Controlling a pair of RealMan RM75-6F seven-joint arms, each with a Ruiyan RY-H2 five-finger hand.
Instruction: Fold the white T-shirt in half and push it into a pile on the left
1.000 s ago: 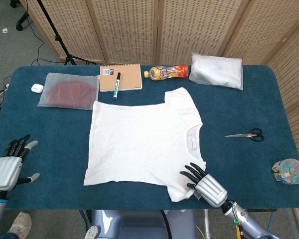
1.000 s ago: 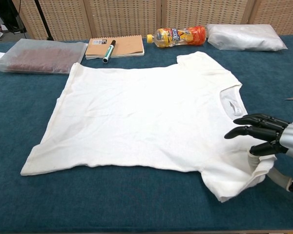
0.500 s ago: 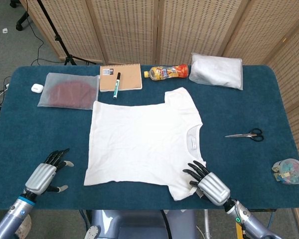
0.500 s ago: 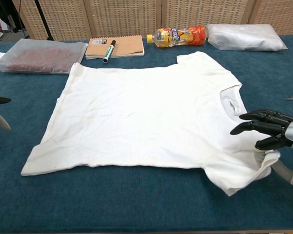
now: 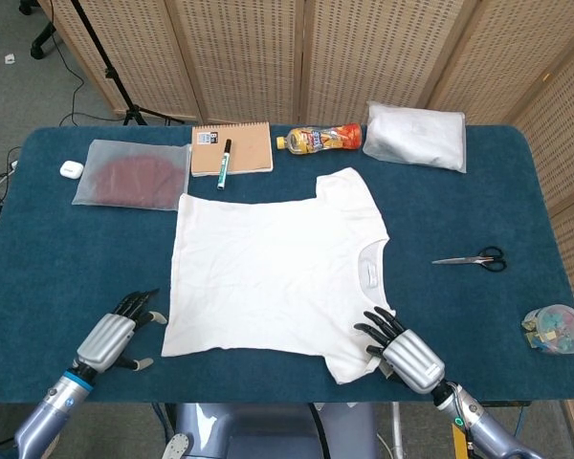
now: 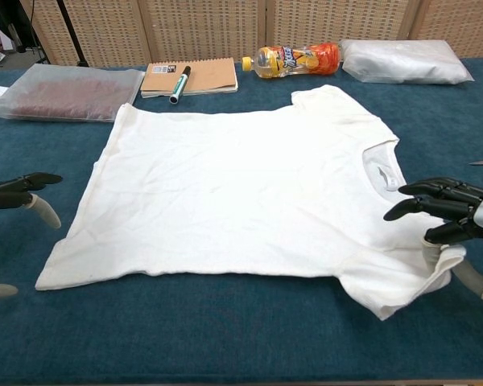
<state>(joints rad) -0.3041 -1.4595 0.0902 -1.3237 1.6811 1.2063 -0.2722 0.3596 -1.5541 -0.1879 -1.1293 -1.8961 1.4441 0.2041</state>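
T-shirt (image 5: 277, 273) flat; right hand (image 5: 407, 356) fingers pinching near sleeve; left hand (image 5: 110, 339) fingers spread, beside hem.

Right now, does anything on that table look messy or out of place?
Mostly tidy. The white T-shirt lies flat, except that its near sleeve is bunched up where the right hand has its fingers on it. The orange bottle lies on its side.
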